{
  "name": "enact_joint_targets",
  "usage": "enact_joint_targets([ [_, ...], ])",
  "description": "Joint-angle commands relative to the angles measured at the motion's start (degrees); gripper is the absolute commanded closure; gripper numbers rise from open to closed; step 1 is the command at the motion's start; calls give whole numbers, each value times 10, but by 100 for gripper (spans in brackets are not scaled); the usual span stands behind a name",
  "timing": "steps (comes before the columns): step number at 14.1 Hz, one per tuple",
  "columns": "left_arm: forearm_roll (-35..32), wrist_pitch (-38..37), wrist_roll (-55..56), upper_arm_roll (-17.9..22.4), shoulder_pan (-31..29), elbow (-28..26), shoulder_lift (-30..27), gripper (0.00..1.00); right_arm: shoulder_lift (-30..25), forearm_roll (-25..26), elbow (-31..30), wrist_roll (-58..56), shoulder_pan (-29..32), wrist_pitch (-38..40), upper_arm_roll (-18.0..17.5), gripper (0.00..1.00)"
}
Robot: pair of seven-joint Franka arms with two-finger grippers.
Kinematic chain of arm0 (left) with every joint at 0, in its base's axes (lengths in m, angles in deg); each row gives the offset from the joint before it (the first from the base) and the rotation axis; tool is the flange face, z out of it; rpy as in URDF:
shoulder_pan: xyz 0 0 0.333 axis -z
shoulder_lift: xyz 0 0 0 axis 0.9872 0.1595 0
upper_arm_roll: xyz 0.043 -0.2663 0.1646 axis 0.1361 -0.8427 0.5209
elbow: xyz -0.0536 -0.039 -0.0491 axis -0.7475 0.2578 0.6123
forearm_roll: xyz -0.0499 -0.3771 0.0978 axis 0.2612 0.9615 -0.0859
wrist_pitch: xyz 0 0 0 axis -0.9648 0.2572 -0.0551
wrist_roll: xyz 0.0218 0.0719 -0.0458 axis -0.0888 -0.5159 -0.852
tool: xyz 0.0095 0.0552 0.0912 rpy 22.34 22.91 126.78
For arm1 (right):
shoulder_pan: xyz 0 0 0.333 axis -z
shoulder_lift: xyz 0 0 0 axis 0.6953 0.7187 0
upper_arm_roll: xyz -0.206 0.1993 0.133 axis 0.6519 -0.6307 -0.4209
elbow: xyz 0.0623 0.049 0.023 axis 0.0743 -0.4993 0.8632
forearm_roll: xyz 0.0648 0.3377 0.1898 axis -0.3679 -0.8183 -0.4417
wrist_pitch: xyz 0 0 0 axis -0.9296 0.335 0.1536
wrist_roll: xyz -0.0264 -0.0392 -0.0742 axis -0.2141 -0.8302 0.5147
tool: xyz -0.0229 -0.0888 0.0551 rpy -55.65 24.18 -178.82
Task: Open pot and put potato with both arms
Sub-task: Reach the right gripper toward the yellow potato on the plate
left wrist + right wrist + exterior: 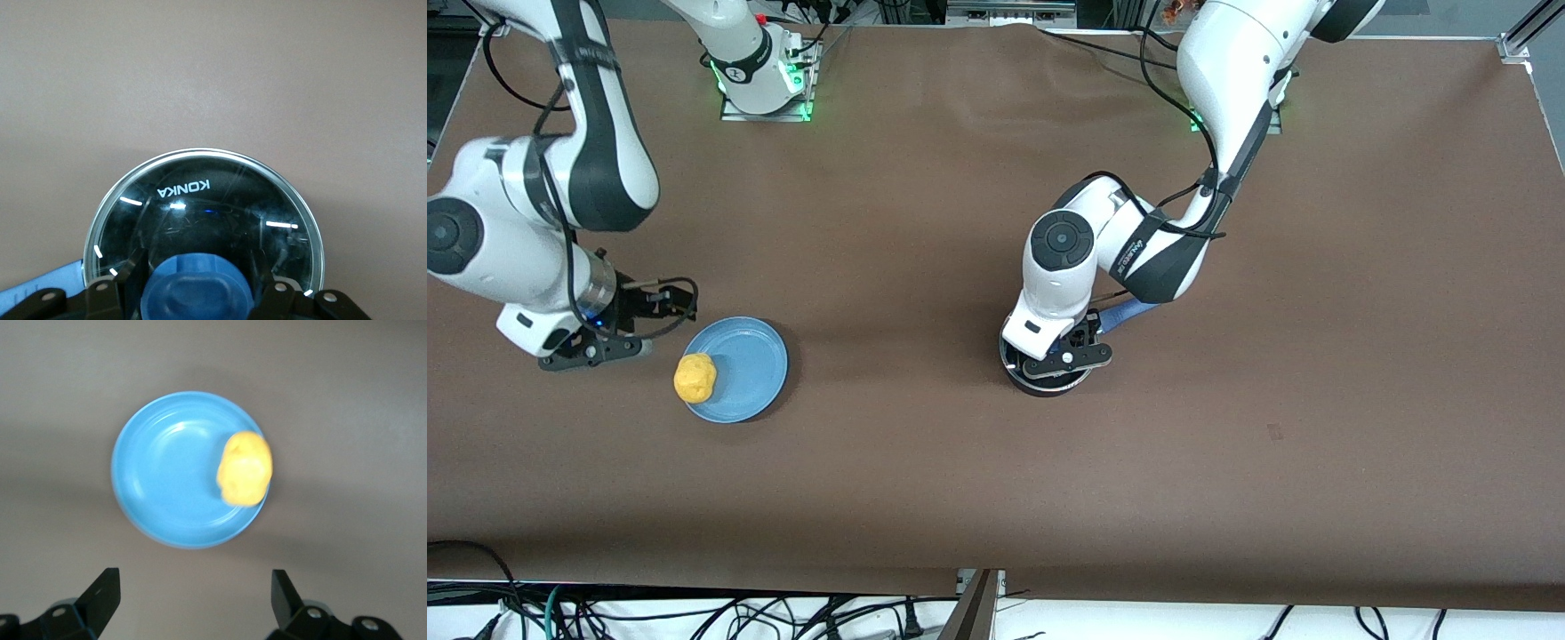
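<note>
A: What lies closest to the front edge of the table?

B: The light-blue plate, toward the right arm's end. The potato — yellow-orange and lumpy — sits on the plate's rim, on the side toward the right arm's end. In the right wrist view the same potato overlaps the edge of the plate.

A: And the right gripper?

B: It hangs over bare brown tabletop just beside the plate, on the side toward the right arm's end of the table. Its fingers are spread wide with nothing between them; the plate and potato show ahead of them, apart from both tips.

A: Where is the pot?

B: Around the middle of the table. The pot stands upright, mostly covered by the left arm's wrist, its blue handle pointing toward the left arm's end of the table. The glass lid is on, its metal rim running all the way round.

A: The left gripper?

B: Directly over the lid. Its fingers stand on either side of the blue knob — whether they actually squeeze it, I cannot tell.
</note>
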Motion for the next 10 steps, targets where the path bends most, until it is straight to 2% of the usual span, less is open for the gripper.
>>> enact_joint_targets([
  [1, -18, -5, -10, 3, 0, 9, -8, 31, 51, -9, 2, -25, 24, -60, -3, 0],
  [4, -17, -9, -12, 3, -2, 8, -20, 31, 84, -30, 2, -24, 25, -98, -2, 0],
  [10, -19, -1, -14, 2, -2, -9, -17, 25, 147, -60, 2, -45, 37, -163, -5, 0],
])
